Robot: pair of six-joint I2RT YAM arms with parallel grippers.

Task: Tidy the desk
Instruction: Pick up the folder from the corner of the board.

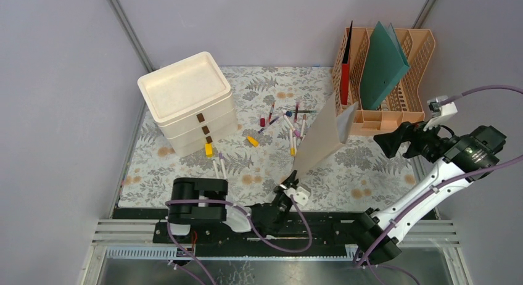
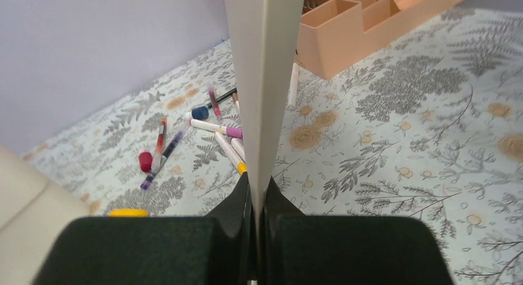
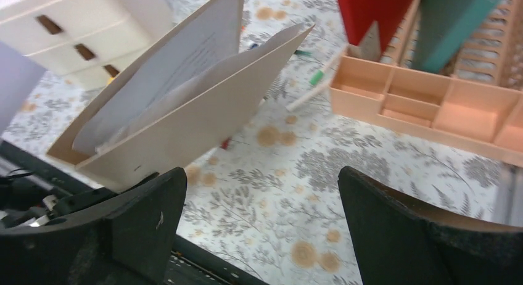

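The desk (image 1: 382,174) is covered by a pale cloth with fern leaves and tan flowers. My left gripper (image 1: 288,187) is shut on the lower edge of a beige paper folder (image 1: 324,137) and holds it upright above the desk's middle. The folder also shows edge-on in the left wrist view (image 2: 262,81) and spread open in the right wrist view (image 3: 185,106), with white sheets inside. My right gripper (image 1: 395,143) is open and empty, raised to the right of the folder. Several markers (image 1: 287,121) lie scattered behind the folder.
A cream drawer unit (image 1: 188,103) stands at the back left. A peach file rack (image 1: 385,75) at the back right holds a red folder (image 1: 345,69) and a green folder (image 1: 382,66). Two pens (image 1: 219,168) lie near the front edge.
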